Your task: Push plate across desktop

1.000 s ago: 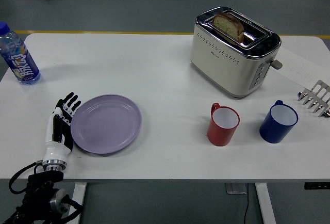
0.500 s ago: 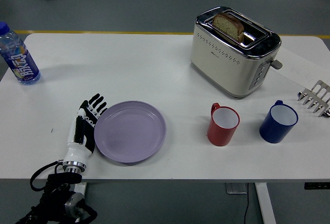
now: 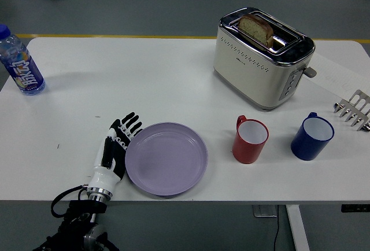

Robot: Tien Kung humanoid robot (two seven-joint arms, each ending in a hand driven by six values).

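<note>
1. The table (image 3: 144,72) was a broad white rectangle, smooth and matte, with a grey floor and a yellow line showing beyond its far edge.
2. The toaster (image 3: 263,57) stood at the far right, a rounded cream box with a shiny chrome top and rows of small holes along its side; a slice of brown bread (image 3: 256,28) stuck up from one slot.
3. The plate (image 3: 166,158) was round, shallow and pale lilac with a slight gloss, lying flat near the front edge, left of centre.
4. The left hand (image 3: 115,148), black-and-white jointed plastic, lay flat on the table with its fingers extended, its side against the plate's left rim, holding nothing.
5. A clear water bottle (image 3: 20,63) with a blue cap and label stood at the far left.
6. A blue mug (image 3: 313,136) stood right of the red one, both with white insides.
7. The red mug (image 3: 250,140) stood just right of the plate, apart from it.
8. A metal rack (image 3: 354,110) showed at the right edge.
</note>
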